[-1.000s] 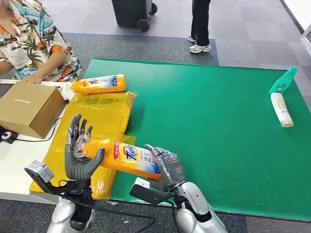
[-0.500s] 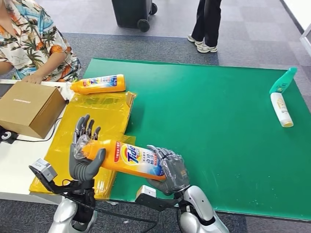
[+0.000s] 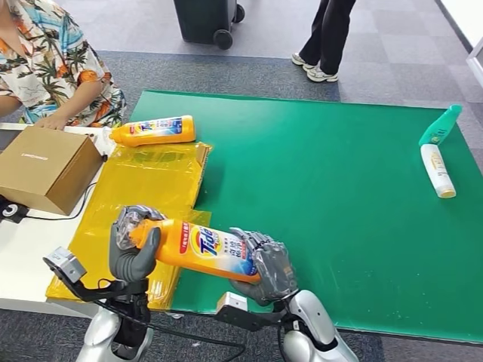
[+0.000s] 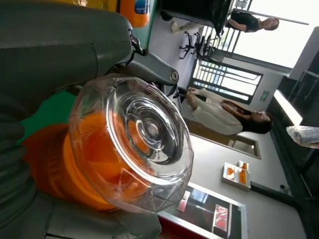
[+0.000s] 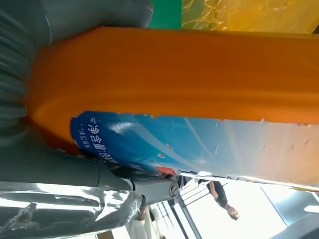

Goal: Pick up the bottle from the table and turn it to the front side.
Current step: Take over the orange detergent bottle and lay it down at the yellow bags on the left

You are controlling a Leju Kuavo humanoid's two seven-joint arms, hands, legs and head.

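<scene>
The bottle (image 3: 196,245) is orange, with a clear faceted cap (image 4: 144,132) and a label that goes from yellow to blue. It is tilted in the air, cap end higher, above the near edge of the table, with the label facing up. The cap end points to the left, and the blue base end points to the right.

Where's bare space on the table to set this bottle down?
The green mat lies bare between the yellow bag and the two bottles at its far right. The left is crowded: bag, second orange bottle, cardboard box. Both hands, left and right, hold the orange bottle.
</scene>
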